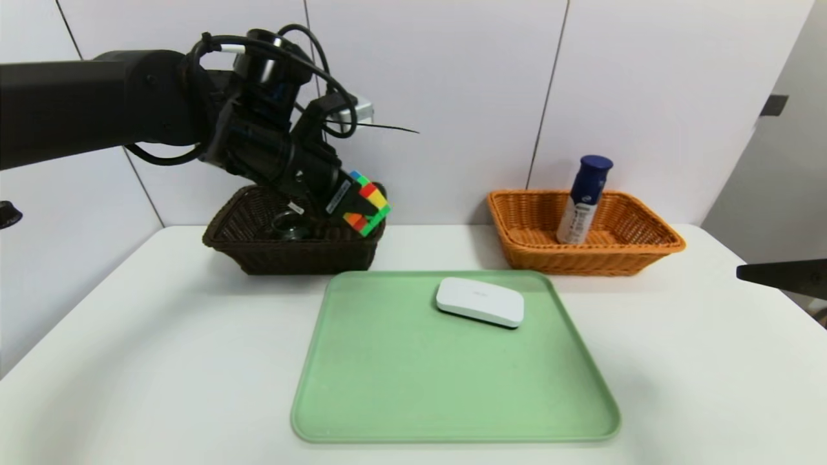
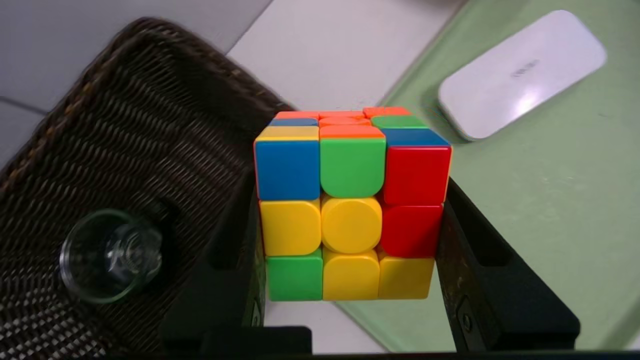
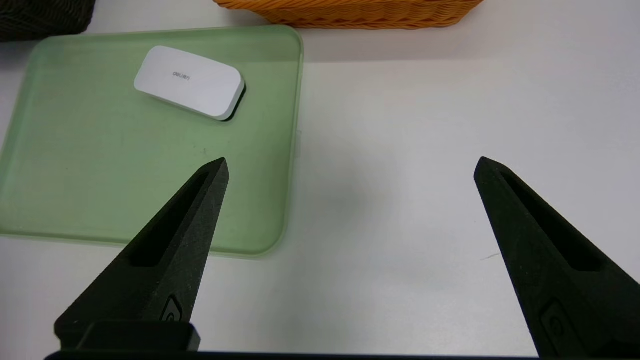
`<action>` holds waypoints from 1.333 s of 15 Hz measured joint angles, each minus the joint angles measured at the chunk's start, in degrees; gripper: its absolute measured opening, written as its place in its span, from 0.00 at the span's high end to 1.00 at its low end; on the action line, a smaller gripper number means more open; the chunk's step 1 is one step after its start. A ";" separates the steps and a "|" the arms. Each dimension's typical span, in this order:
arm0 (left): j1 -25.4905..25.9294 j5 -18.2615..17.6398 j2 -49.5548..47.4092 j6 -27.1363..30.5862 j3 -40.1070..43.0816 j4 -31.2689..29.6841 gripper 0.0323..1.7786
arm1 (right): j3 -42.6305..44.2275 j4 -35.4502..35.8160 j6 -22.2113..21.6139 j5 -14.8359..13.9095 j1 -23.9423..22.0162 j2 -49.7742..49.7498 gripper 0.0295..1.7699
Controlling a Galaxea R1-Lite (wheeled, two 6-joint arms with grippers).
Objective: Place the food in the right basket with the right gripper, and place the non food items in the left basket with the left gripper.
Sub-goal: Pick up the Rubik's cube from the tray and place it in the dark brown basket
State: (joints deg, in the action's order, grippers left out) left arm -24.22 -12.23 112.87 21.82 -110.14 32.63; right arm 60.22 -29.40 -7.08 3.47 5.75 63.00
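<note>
White and smooth, the bench (image 1: pixel 129 361) runs back to a wall of pale panels split by thin dark seams. Nearest on it lies a flat green tray (image 1: pixel 400 387) with rounded corners and a low raised rim. Toward the tray's far edge rests a white case (image 1: pixel 479 301), a glossy rounded oblong with faint grey lettering on its lid.

Off to the right, high over bare bench beside the tray, the right end effector (image 3: pixel 350 167) hangs with its two tapered black fingers spread wide and nothing between them.

Behind the tray stand two woven baskets, well apart. The left basket (image 1: pixel 258 255) is dark brown wicker with sloping walls; a small clear glass (image 2: pixel 110 255) sits on its floor. Above its right-hand rim the left end effector (image 2: pixel 350 260) is clamped on a puzzle cube (image 1: pixel 366 201), held tilted in the air, the black fingers (image 2: pixel 240 260) pressed flat against two opposite sides. The cube is shiny plastic with rounded tiles in blue, green, red, yellow and orange. From the left wrist view it hangs over the basket's edge, partly above the bench and the tray's corner.

The right basket (image 1: pixel 652 248) is orange wicker, rectangular with flared sides. A white bottle (image 1: pixel 583 203) with a dark blue cap and blue label stands inside it, leaning slightly.
</note>
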 joint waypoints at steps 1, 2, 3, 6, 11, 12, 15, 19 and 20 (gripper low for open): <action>1.93 -0.04 0.72 -0.09 -0.69 -0.13 0.48 | -0.05 -0.04 0.00 0.00 0.02 -0.13 0.04; 3.67 -0.09 1.60 -0.13 -1.24 -0.56 0.48 | -0.11 0.00 0.01 0.00 0.02 -0.33 0.04; 5.34 -0.11 2.62 -0.16 -1.57 -1.27 0.48 | -0.16 0.00 0.09 0.00 0.02 -0.46 0.04; 9.45 -0.09 5.49 -0.20 -1.88 -3.36 0.48 | -0.20 0.06 0.12 0.00 0.02 -0.66 0.04; 11.65 -0.11 9.01 -2.34 -1.95 -5.27 0.36 | -0.28 -0.09 0.15 -0.06 0.02 -0.79 0.04; 11.69 -0.11 9.59 -2.51 -1.95 -5.40 0.32 | -0.44 -0.13 0.12 -0.01 0.02 -0.82 0.04; 11.78 -0.09 10.30 -2.58 -1.95 -5.57 0.23 | -0.80 -0.04 0.06 -0.04 0.02 -0.94 0.04; 11.80 -0.06 8.02 -3.11 -1.93 -6.79 0.16 | -1.21 -0.06 0.01 0.02 0.11 -1.37 0.04; 11.78 -0.06 6.73 -3.17 -1.93 -6.75 0.14 | -1.40 -0.06 0.00 -0.01 0.13 -1.54 0.04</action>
State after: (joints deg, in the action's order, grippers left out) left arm -12.45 -12.29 119.60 18.65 -112.07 25.88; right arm 58.82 -29.46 -7.08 3.46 5.89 61.46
